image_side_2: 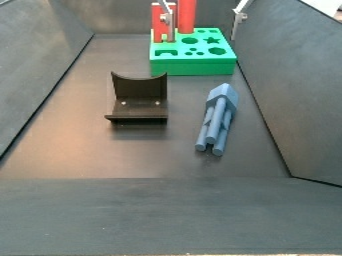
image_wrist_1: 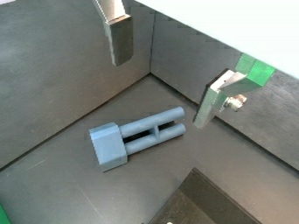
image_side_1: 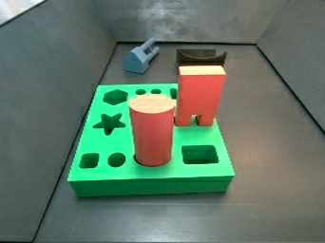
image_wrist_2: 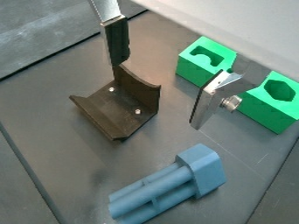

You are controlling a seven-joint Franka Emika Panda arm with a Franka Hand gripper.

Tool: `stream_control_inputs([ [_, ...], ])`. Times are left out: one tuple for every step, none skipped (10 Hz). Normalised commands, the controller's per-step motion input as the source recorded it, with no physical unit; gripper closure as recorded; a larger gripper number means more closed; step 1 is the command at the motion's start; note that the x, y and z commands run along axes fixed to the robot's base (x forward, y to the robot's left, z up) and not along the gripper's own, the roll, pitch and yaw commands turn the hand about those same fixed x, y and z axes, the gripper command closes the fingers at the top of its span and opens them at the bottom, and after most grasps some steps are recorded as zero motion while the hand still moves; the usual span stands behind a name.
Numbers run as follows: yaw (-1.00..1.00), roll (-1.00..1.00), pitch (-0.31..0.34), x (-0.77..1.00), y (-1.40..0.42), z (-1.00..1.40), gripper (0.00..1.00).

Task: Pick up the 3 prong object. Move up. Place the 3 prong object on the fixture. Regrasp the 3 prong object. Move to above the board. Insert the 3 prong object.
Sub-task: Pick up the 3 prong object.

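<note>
The 3 prong object is a blue-grey piece lying flat on the dark floor, seen in both wrist views and both side views. My gripper hangs open above the floor, its jaws wide apart and nothing between them. The piece lies below and a little to one side of the fingers. The black fixture stands next to the piece, under one finger. The green board lies beyond them.
A tall red cylinder and a red rectangular block stand in the board. Sloping dark walls enclose the floor on all sides.
</note>
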Motion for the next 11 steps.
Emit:
stream_control_inputs([
  [0.00,0.00,0.000,-0.05,0.00,0.00,0.00],
  [-0.06,0.00,-0.070,-0.43,0.00,-0.10,0.00],
  [-0.15,0.00,-0.106,-0.55,0.00,-0.09,0.00],
  [-0.18,0.00,-0.117,-0.55,0.00,-0.09,0.00],
  [-0.19,0.00,-0.120,-0.48,0.00,-0.08,0.00],
  [-0.24,-0.04,-0.139,-0.41,-0.02,-0.05,0.00],
  [-0.36,-0.12,-0.196,-0.31,-0.06,-0.03,0.00],
  [-0.32,-0.18,-0.149,-0.07,-0.07,0.00,0.00],
  [-0.34,-0.15,-0.169,-0.21,-0.06,-0.11,0.00],
  [-0.26,-0.13,-0.129,-0.14,-0.01,-0.17,0.00],
  [-0.28,-0.14,-0.147,-0.14,-0.05,-0.17,0.00],
])
